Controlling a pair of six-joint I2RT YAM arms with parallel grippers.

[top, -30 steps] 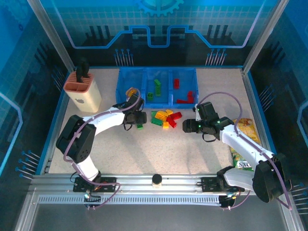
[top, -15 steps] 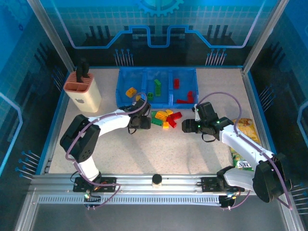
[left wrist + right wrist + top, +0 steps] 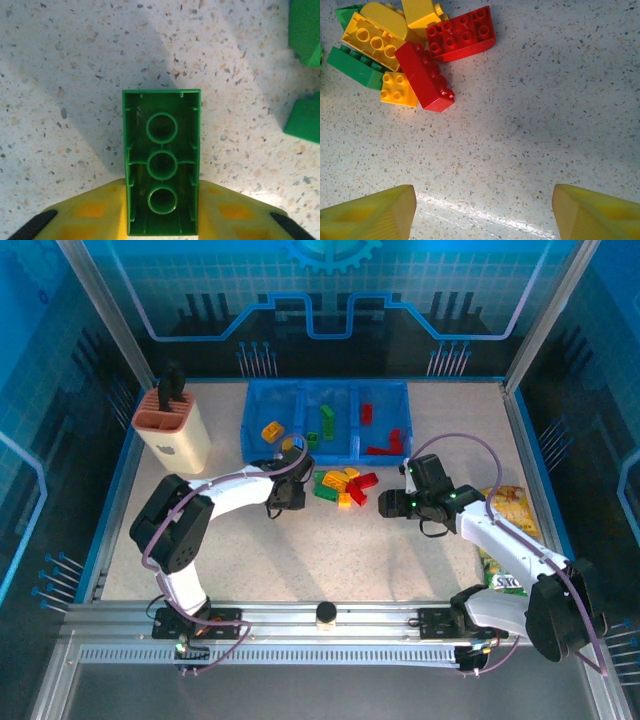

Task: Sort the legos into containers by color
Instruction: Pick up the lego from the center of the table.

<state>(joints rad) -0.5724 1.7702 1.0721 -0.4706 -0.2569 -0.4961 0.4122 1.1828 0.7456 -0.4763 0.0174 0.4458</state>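
Note:
My left gripper [image 3: 162, 212] is shut on a green lego [image 3: 161, 150], whose hollow underside faces the camera just above the speckled table. In the top view the left gripper [image 3: 290, 493] sits at the left edge of a loose pile of legos [image 3: 343, 486] in red, yellow and green. More green legos [image 3: 304, 120] lie to the right of the held one. My right gripper [image 3: 484, 210] is open over bare table, with red legos [image 3: 425, 75] and yellow legos [image 3: 372, 40] ahead to its left. The blue containers [image 3: 326, 383] behind the pile hold yellow, green and red bricks in separate bins.
A beige holder with a terracotta top [image 3: 175, 430] stands at the back left. Yellow-green snack packets [image 3: 508, 510] lie along the right side beside the right arm. A small black knob [image 3: 325, 614] sits on the front rail.
My left gripper moved slightly toward the front and closed on the green lego. The right arm has barely moved and stays open.

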